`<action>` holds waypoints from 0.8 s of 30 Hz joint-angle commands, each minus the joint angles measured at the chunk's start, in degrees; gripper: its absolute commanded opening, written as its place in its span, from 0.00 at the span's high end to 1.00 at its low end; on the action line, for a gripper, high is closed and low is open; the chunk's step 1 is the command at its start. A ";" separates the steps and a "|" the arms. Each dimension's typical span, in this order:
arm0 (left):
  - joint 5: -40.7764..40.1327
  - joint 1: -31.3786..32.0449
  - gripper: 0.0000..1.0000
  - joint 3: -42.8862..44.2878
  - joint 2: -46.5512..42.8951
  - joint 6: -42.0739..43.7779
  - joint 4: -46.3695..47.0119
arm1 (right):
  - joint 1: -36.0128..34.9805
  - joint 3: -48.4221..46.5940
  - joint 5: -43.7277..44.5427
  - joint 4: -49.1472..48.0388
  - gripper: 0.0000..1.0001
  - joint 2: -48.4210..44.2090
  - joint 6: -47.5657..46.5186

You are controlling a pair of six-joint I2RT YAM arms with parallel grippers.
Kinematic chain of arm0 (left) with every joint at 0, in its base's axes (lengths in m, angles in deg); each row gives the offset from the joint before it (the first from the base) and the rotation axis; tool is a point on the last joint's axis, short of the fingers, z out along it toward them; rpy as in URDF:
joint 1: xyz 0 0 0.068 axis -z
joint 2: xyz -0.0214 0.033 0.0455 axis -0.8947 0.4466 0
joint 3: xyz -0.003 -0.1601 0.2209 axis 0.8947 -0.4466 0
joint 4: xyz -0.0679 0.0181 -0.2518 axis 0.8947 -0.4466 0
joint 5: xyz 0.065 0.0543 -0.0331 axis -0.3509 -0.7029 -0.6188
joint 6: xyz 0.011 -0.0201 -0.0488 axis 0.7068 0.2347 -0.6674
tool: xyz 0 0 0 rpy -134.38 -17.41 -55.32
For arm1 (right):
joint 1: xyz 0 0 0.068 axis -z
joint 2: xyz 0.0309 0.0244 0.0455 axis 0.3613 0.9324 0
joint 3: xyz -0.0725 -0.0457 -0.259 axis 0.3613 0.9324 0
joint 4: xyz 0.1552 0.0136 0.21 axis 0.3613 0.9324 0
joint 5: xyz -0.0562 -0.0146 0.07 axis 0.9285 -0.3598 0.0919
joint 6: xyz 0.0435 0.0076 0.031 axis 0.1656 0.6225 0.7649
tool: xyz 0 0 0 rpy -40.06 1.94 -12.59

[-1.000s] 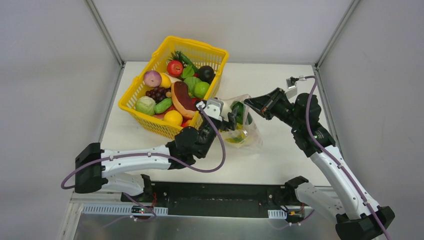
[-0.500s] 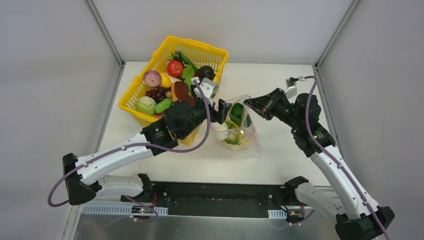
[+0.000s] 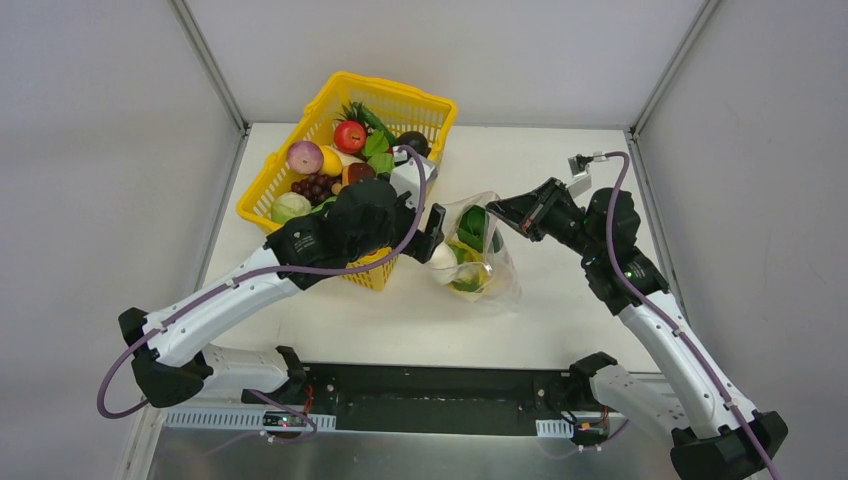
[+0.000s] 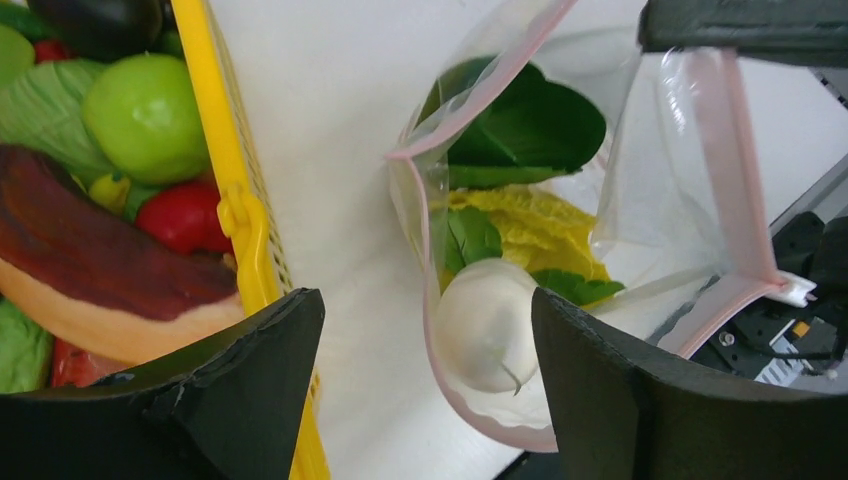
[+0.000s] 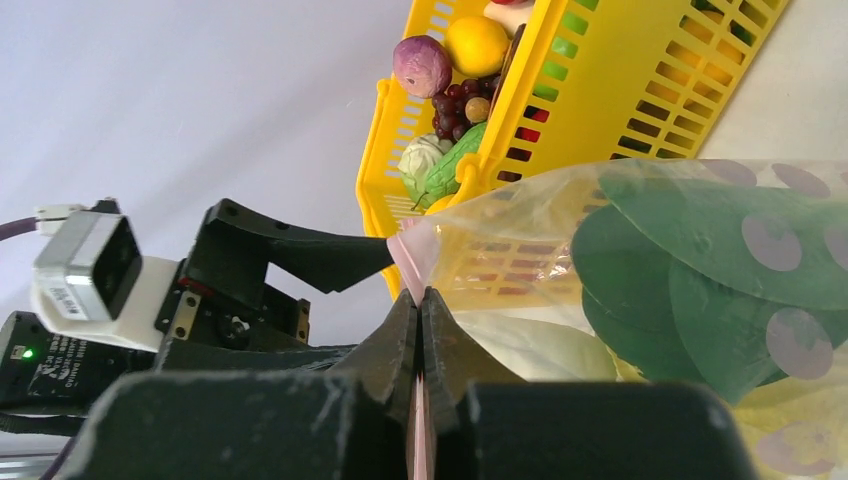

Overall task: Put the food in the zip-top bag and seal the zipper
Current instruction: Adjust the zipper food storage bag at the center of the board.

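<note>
The clear zip-top bag (image 3: 480, 262) lies right of the basket with its mouth held open. It holds a white radish (image 4: 485, 325), a yellow cabbage (image 4: 540, 230) and dark leafy greens (image 4: 525, 130). My right gripper (image 3: 497, 210) is shut on the pinkish zipper strip (image 4: 735, 170) and holds one lip up; in the right wrist view the closed gripper (image 5: 420, 295) pinches the strip. My left gripper (image 3: 432, 222) is open and empty just left of the bag mouth; in the left wrist view its jaws (image 4: 425, 320) stand wide over the radish and the table.
The yellow mesh basket (image 3: 268, 170) stands at the back left, partly beneath my left arm. It holds more toy food: a red apple (image 3: 350, 136), a purple onion (image 3: 305, 157), a green lime (image 4: 145, 115) and others. Frame posts stand at the back corners.
My left arm has swung back and left toward the basket, its open gripper drawn out of the bag mouth. The white radish now lies inside the bag. The right arm has not moved.
</note>
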 commanded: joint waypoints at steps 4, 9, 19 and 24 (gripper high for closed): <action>2.22 -0.57 0.32 -2.89 -0.55 -6.52 -7.81 | 0.30 -1.38 -1.14 -2.44 1.00 0.29 -1.66; 2.65 -0.60 0.35 -7.69 -5.10 -9.57 -2.36 | 0.30 -1.67 -1.46 -2.44 1.00 0.43 -2.00; 7.92 -1.27 0.51 1.44 3.72 -5.49 -10.89 | 0.32 -2.07 -2.93 -2.99 1.00 1.32 -1.19; 6.18 -1.23 0.54 -0.08 8.65 -7.38 -9.98 | 0.27 -2.61 -3.41 -3.48 1.00 0.39 -0.67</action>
